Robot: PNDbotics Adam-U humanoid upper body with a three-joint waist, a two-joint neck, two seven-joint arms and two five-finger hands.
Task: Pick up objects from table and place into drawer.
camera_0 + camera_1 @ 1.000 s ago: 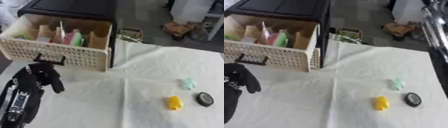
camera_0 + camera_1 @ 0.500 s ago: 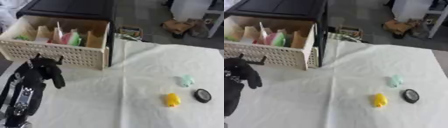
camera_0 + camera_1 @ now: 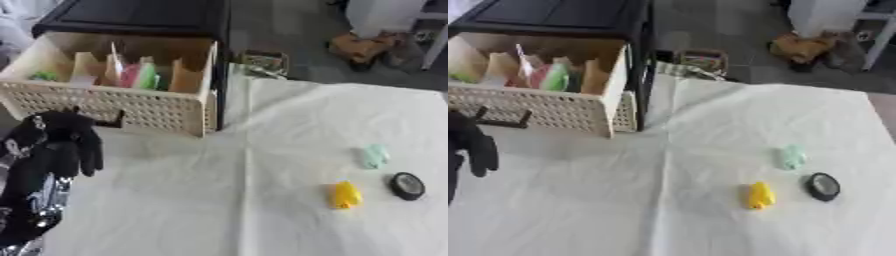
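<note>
On the white cloth at the right lie a pale green object [image 3: 375, 156], a small yellow object [image 3: 346, 194] and a round black disc [image 3: 407, 185], close together. The beige drawer [image 3: 114, 107] stands pulled out of a black cabinet [image 3: 140, 14] at the upper left, with green, pink and white items between its dividers. My left hand [image 3: 61, 145] hangs just in front of the drawer's front wall near its dark handle [image 3: 109, 122], fingers drooping downward and relaxed, holding nothing. My right hand shows in neither view.
The white cloth [image 3: 262, 220] covers the table; its far edge runs behind the three objects. Beyond it on the floor lie a small box of clutter [image 3: 262, 62] and a brown bundle [image 3: 367, 47] by a white cabinet.
The camera has barely shifted, so the whole scene sits in about the same place. My left hand has risen a little toward the drawer front. The three objects have not moved.
</note>
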